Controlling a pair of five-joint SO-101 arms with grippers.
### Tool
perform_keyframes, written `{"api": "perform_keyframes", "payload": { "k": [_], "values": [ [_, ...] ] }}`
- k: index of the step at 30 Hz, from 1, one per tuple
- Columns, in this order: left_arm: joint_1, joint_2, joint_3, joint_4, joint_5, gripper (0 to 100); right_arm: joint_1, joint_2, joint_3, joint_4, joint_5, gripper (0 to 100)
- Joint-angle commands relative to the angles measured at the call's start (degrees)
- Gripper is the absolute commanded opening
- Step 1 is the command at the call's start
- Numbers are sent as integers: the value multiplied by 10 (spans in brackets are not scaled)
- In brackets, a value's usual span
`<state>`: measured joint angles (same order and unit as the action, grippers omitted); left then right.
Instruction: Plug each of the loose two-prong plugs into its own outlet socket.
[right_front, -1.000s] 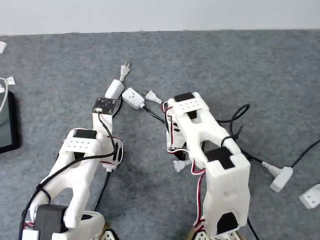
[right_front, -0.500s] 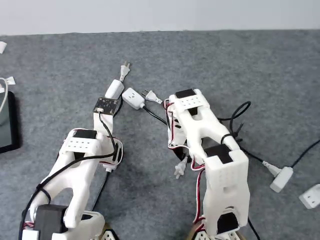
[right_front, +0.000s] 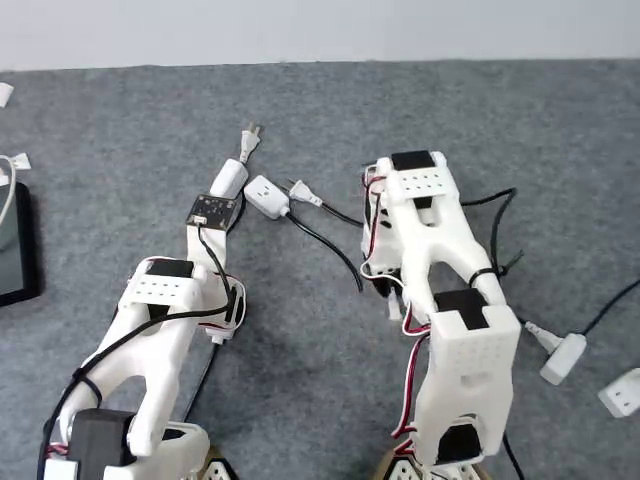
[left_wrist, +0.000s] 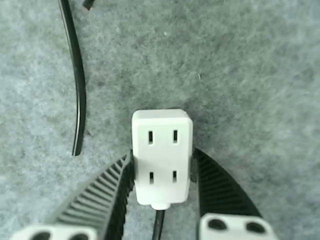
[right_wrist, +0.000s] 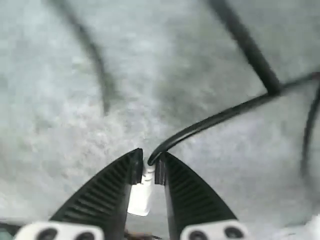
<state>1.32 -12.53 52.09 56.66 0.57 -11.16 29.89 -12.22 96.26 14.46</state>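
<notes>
Left gripper (left_wrist: 161, 159) is clamping a white socket (left_wrist: 162, 131) by its sides; right gripper (right_wrist: 148, 162) is pinching a white plug (right_wrist: 141, 194) with a black cord (right_wrist: 210, 120).

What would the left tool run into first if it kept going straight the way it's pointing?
The left tool holds the white outlet socket between its fingers. Straight past it the way looks free, just grey carpet; the black cable lies off to one side. Depth is unclear, so carpet may come first.

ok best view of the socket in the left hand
Left wrist view: the socket, gripped by the left hand, faces it, four slots clear. High view: a small white block, slots too small to tell.
</notes>
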Motion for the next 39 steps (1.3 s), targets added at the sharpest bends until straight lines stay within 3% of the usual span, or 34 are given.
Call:
{"api": "perform_keyframes", "payload": {
  "k": [1,3,8,13,15,20,25,33,39],
  "values": [
    [2,1,-8,13,8,156,-7,-12,-37,31,194,13],
    [2,1,-8,13,8,156,1,7,-45,29,230,39],
    [2,1,-8,13,9,156,21,44,-80,28,234,187],
    [0,1,-10,11,16,177,22,22,-109,58,229,204],
    [0,1,-10,11,40,212,30,5,-117,65,217,180],
    [0,-3,-7,13,47,258,40,-17,-78,65,102,7],
    [-4,-4,-22,16,30,261,44,-24,-18,22,-5,17],
    [-4,0,-15,9,-103,253,50,-88,119,-104,-86,9],
    [7,2,-3,-37,-113,60,53,-140,215,-195,-91,9]
  ]
}}
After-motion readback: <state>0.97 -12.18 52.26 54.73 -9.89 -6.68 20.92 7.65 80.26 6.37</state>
